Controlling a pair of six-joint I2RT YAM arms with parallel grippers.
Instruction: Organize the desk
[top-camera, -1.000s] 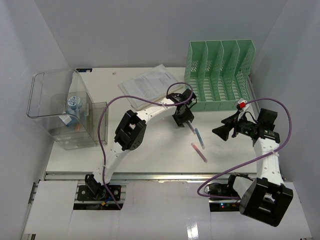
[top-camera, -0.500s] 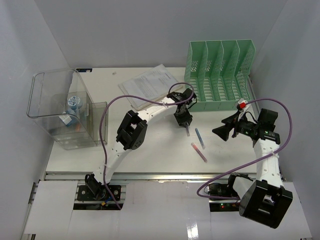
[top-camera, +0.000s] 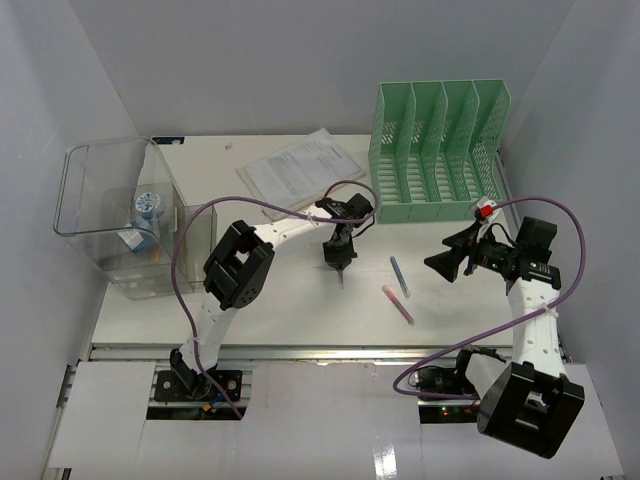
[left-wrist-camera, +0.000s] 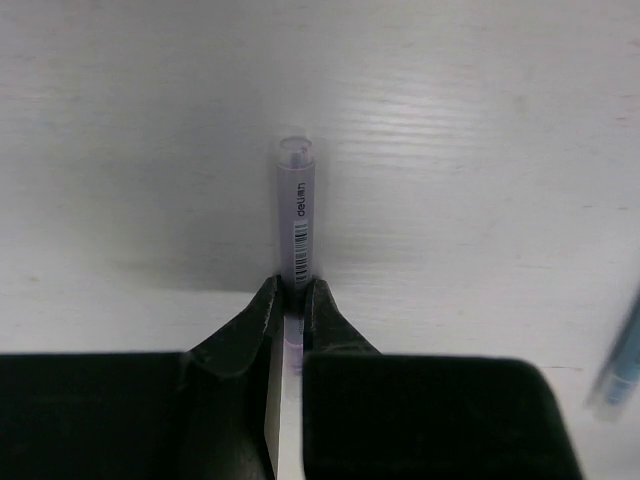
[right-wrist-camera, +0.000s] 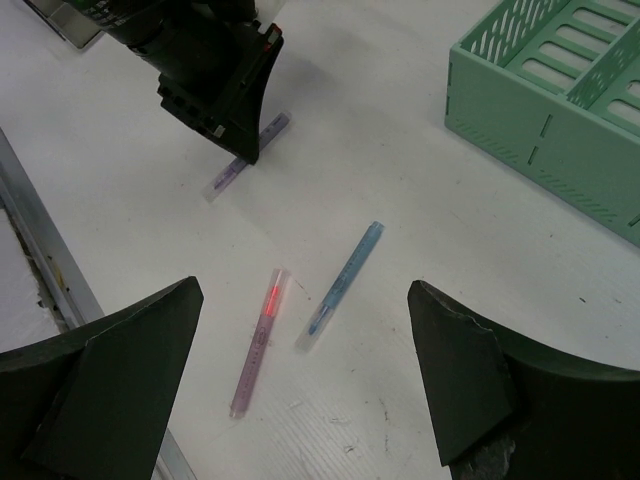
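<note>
The desk (top-camera: 300, 310) is a white tabletop with a metal rail (top-camera: 300, 352) along its front. My left gripper (top-camera: 338, 262) is shut on a purple pen (left-wrist-camera: 297, 210) and holds it low over the desk's middle. That pen also shows in the right wrist view (right-wrist-camera: 250, 160). A blue pen (top-camera: 399, 277) and a pink pen (top-camera: 398, 304) lie on the desk to its right. They also show in the right wrist view, blue (right-wrist-camera: 345, 285) and pink (right-wrist-camera: 257, 343). My right gripper (right-wrist-camera: 302, 288) is open and empty above them, right of them in the top view (top-camera: 440, 265).
A mint-green slotted file rack (top-camera: 440, 150) stands at the back right. A stack of papers (top-camera: 300, 170) lies at the back middle. A clear plastic bin (top-camera: 125, 215) holding small items stands at the left edge.
My left gripper has moved left and slightly toward the front, carrying the purple pen away from the blue pen. The right arm has barely moved.
</note>
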